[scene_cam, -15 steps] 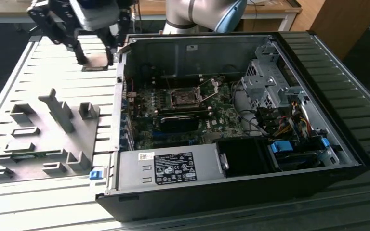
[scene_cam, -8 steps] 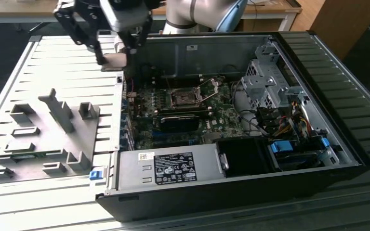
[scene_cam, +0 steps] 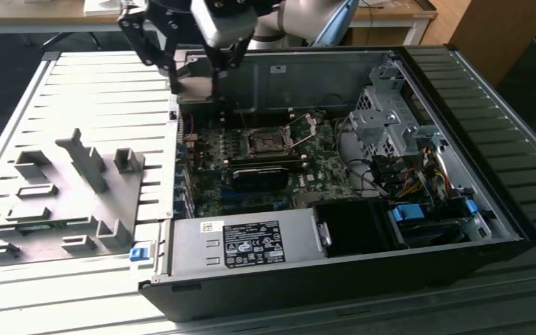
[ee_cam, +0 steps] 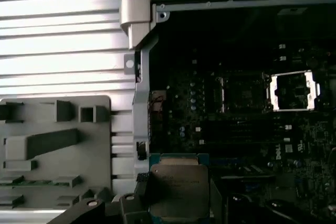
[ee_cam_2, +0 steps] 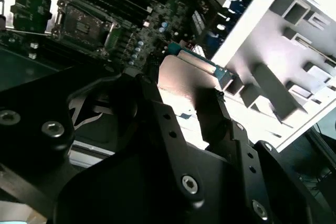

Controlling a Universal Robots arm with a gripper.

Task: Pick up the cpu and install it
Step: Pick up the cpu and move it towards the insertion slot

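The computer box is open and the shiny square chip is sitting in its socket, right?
Not quite. The computer box is open, but the cpu is not in the socket. The first wrist view shows it held in the jaws of the gripper, apart from the socket.

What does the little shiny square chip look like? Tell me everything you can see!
The cpu is a small, thin, flat square. Its top is dull silver-grey metal with a blue-green rim around it. It is lifted clear, gripped at two opposite edges by the black end effector, whose fingers touch its sides. In the exterior view it hangs over the open computer case, near the wall on the exterior view's left. It is not yet in the motherboard socket.
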